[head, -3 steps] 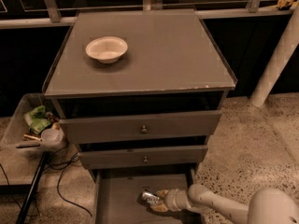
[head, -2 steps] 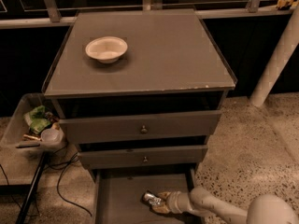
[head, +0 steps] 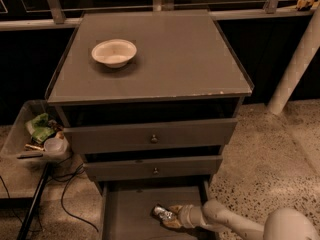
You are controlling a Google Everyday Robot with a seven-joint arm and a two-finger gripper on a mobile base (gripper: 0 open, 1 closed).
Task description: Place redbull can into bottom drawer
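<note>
The redbull can (head: 162, 213), small, silver and dark-mottled, lies low inside the open bottom drawer (head: 125, 214), near its middle. My gripper (head: 168, 217) reaches in from the lower right, its tan fingers (head: 175, 209) opening at the can's right end. The can sits at or just above the drawer floor; I cannot tell whether it touches. The white arm (head: 225, 219) runs off toward the lower right corner.
A cream bowl (head: 114, 52) stands on the cabinet top (head: 175, 59). The two upper drawers (head: 150, 136) are slightly pulled out above the gripper. A clear bin of clutter (head: 35, 136), cables (head: 70, 194) and a black pole (head: 32, 206) are at the left. A white post (head: 295, 64) stands at the right.
The arm has sunk slightly and the can has shifted a little to the right in the drawer. The grip on the can has loosened.
</note>
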